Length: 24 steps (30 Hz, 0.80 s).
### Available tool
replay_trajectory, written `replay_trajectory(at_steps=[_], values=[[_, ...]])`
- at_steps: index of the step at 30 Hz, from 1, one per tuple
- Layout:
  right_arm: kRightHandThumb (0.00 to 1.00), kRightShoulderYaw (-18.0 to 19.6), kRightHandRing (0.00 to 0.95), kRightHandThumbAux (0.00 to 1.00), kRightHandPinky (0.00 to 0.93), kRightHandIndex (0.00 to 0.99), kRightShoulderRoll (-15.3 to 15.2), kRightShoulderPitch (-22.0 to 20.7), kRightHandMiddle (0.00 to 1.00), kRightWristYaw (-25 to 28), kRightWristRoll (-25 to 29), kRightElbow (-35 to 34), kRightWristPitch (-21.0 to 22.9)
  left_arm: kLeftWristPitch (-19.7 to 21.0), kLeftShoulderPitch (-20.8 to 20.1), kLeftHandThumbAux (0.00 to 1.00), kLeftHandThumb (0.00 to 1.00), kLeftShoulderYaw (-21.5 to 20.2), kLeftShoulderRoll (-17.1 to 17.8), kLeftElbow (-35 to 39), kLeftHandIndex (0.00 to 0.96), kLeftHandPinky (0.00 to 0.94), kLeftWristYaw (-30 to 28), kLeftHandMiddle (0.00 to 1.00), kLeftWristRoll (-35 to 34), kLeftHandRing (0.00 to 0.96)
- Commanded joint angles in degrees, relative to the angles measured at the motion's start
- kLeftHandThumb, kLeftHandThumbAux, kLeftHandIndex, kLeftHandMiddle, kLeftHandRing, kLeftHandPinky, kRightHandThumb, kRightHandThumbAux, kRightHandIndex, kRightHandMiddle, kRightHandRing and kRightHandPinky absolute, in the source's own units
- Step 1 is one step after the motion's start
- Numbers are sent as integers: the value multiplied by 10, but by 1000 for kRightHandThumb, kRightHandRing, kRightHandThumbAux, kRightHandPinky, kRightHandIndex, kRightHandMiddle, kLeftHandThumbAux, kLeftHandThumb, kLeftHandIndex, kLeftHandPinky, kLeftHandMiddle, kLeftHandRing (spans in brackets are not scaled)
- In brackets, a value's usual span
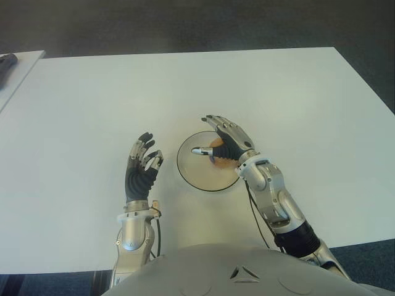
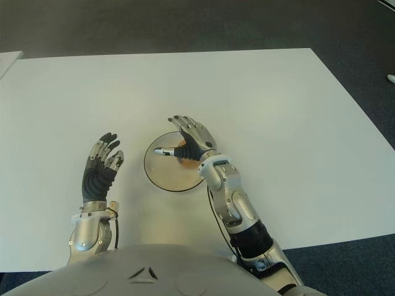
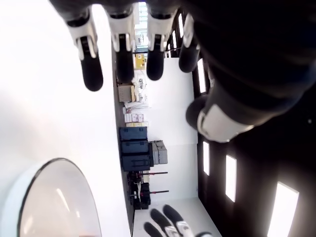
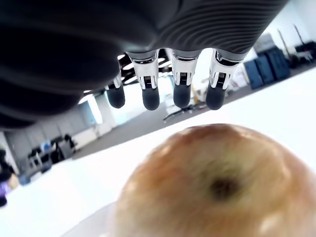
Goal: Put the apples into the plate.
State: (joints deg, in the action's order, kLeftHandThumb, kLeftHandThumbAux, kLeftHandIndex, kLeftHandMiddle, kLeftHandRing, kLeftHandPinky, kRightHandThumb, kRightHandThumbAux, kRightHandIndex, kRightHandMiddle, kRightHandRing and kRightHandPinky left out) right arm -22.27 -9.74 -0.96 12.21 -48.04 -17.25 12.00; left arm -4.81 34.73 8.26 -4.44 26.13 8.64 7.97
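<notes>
White surface: a plain worktop (image 1: 278, 92) fills the view, with dark floor beyond its far edge.
Plate: a round, shallow, white plate (image 1: 188, 169) with a thin black rim sits toward the near edge of the worktop, about midway between its left and right edges.
Apple: one apple (image 1: 217, 153) is over the right part of the plate, mostly hidden under the hand in the eye views; whether it rests on the plate cannot be told. Up close it is yellow-brown with a reddish blush, smooth, with a dark dimple facing the wrist camera (image 4: 217, 185).
Right robot hand: the right robot hand (image 1: 223, 143) is over the plate, directly above the apple, fingers (image 4: 180, 91) extended past it and thumb stretched out over the plate. It looks loose, not clamped.
Left robot hand: the left robot hand (image 1: 142, 165) shows just left of the plate, fingers loosely curled, holding nothing.
Progress: this apple appears delivered or nearly so. No other apple is visible on the worktop.
Remaining: probably only lifting the right robot hand clear.
</notes>
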Motion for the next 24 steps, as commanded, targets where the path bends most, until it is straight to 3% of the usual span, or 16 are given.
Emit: replay_trajectory(at_steps=[1,4,9,17,24], values=[[80,68,0,267,0,0,-1,22,0,-4,74,-22,8,19,2,686,154,12,-14,-13,154,262,12,170,10,193],[79,154,0,298,1,0,14,38,0,-2,182,-32,10,22,1,689,153,16,-15,-22,162,252,23,182,23,198],[76,209,0,381,0,1,50,72,0,-15,274,-47,25,24,0,688,156,18,-15,-31,166,255,30,193,28,203],[53,263,0,488,0,18,109,140,38,-49,396,-30,4,-2,-7,690,167,13,-12,-73,158,251,38,188,20,200],[52,267,9,508,0,20,131,176,85,-83,429,-24,-32,-61,-22,670,145,-4,-6,-148,141,250,42,174,12,198]])
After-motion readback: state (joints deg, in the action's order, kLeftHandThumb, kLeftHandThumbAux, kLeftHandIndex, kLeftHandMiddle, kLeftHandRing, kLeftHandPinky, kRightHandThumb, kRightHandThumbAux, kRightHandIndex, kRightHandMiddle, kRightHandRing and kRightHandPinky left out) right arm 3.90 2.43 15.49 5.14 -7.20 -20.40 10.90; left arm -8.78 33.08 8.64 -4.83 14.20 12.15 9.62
